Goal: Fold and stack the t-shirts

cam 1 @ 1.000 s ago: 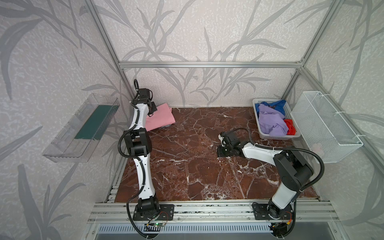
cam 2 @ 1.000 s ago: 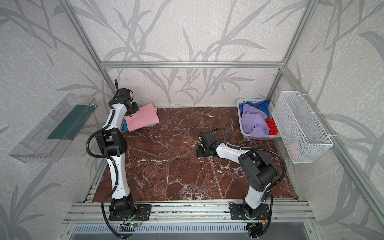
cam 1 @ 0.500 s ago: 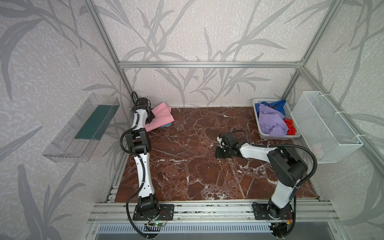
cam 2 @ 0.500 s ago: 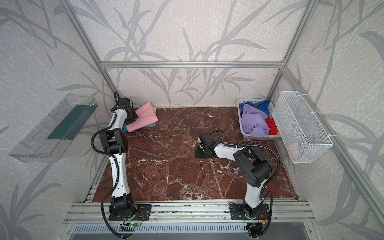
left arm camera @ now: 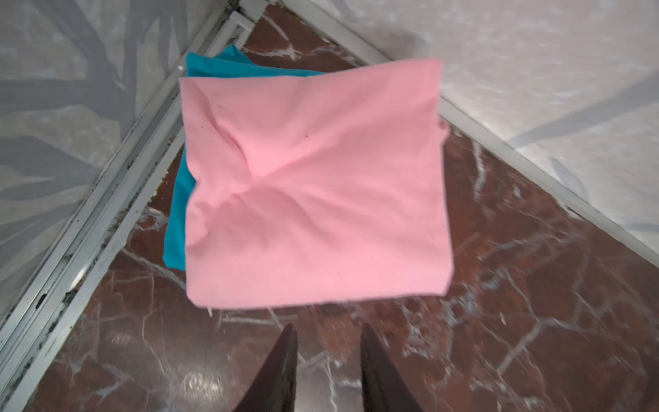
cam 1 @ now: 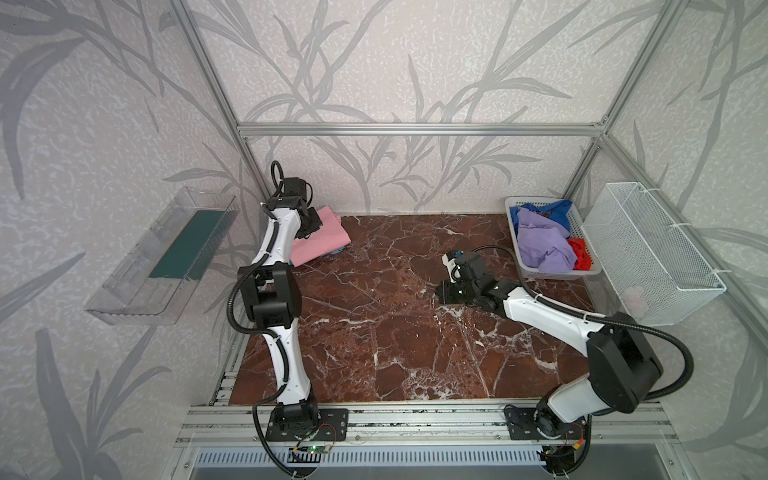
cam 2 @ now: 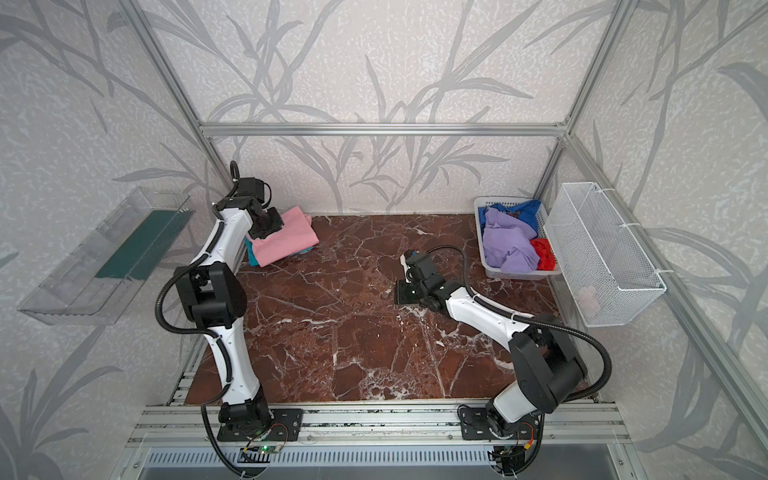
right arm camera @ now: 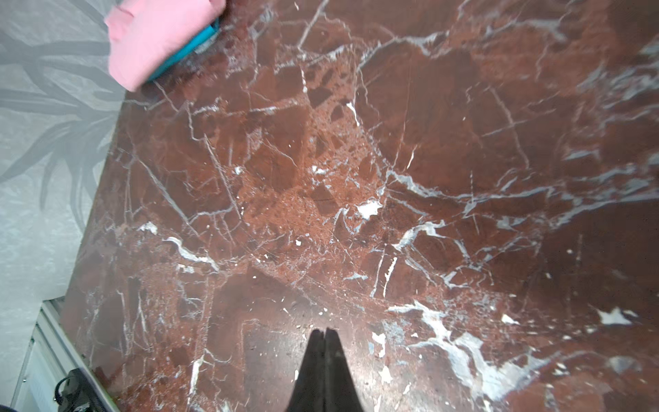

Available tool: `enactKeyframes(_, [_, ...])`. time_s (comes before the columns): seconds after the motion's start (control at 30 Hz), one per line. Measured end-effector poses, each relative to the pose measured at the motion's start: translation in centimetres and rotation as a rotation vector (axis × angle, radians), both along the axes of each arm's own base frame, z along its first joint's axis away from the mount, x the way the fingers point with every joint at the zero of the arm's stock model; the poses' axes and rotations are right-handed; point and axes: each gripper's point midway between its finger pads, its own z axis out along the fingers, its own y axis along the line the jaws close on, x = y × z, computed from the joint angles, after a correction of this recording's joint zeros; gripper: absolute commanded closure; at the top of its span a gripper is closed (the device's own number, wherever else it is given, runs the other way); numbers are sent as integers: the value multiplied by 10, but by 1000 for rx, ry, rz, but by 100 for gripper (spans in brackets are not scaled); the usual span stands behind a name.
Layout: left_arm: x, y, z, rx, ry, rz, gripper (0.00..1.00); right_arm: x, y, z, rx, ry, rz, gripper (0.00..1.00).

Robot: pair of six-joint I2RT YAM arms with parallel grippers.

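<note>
**Pink shirt (left arm camera: 313, 185) tops teal shirt (left arm camera: 176, 221); three more wait in the basket**

A folded pink shirt lies a little askew on a folded teal shirt, whose edges show along more than one side. The pair forms a two-piece stack just ahead of the left gripper (left arm camera: 328, 328), in the far corner of the marble table (cam 1: 395, 332). In the left wrist view the left gripper's two dark fingers stand partly apart with only bare marble between them. Their tips stop just short of the pink shirt's near edge, so they hold nothing and appear to touch nothing.

The right gripper (right arm camera: 325, 333) sits low over bare marble near the middle of the table. Its jaws are pressed together and empty, and the stack is well apart from it, out beyond its fingertips. The white plastic basket (cam 1: 557, 274) stands on the side of this gripper away from the stack. It holds a crumpled lavender shirt (cam 1: 540, 241) on top, a blue shirt (cam 1: 552, 208) at the back and a red shirt (cam 1: 582, 255) tucked at one edge.

By this count the job looks under half done, with two shirts folded and stacked and three unfolded. The next step is likely to be fetching one of those three from the basket, and the right gripper is the nearer to it.
</note>
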Motion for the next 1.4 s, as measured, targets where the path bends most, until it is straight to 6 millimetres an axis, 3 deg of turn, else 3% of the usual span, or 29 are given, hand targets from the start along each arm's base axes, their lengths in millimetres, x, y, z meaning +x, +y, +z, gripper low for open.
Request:
enactKeyframes(0.13, [-30,-38,27,10,-47,-61,68,-8,-13,21,0,-61,-15,100])
enactKeyframes(0.27, [-57,-74,32,60,-59,-119,67,-21,-31,33,-32,-111,-24,98])
enactKeyframes(0.37, [-76,-114,26,112,-66,-199,62,-28,-45,48,-77,-174,-22,86])
enactKeyframes(0.47, [-94,-156,17,134,-80,-289,54,-34,-61,69,-115,-263,-18,65])
enactKeyframes(0.5, [-101,-170,13,134,-86,-316,38,-37,-66,76,-126,-296,-18,59])
enactKeyframes(0.53, [-106,-179,10,136,-95,-337,2,-40,-72,83,-137,-326,-22,55])
enactKeyframes(0.6, [-115,-188,3,128,-116,-357,1,-45,-86,94,-164,-390,-47,49])
enactKeyframes(0.63, [-119,-188,0,129,-128,-358,1,-47,-95,97,-184,-417,-67,45])
enactKeyframes(0.67, [-122,-187,-2,131,-149,-355,1,-50,-104,99,-201,-440,-96,30])
enactKeyframes(0.7, [-126,-182,-3,139,-165,-349,1,-52,-114,100,-220,-460,-124,1])
enactKeyframes(0.83, [-145,-161,0,198,-283,-323,1,-59,-145,83,-337,-522,-193,1])
enactKeyframes(1.0, [-170,-119,5,381,-472,-255,1,-55,-182,27,-605,-590,-230,1])
enactKeyframes(1.1, [-179,-99,-27,551,-493,-262,1,-51,-216,-10,-747,-537,-296,1])
enactKeyframes(1.23, [-192,-70,-86,693,-335,-259,1,-37,-259,-32,-777,-457,-443,1])
enactKeyframes(1.3, [-189,-57,-96,715,-290,-221,1,-26,-268,-41,-767,-442,-481,1])
enactKeyframes(1.4, [-172,-46,-95,703,-285,-179,1,-13,-269,-57,-757,-410,-473,1])
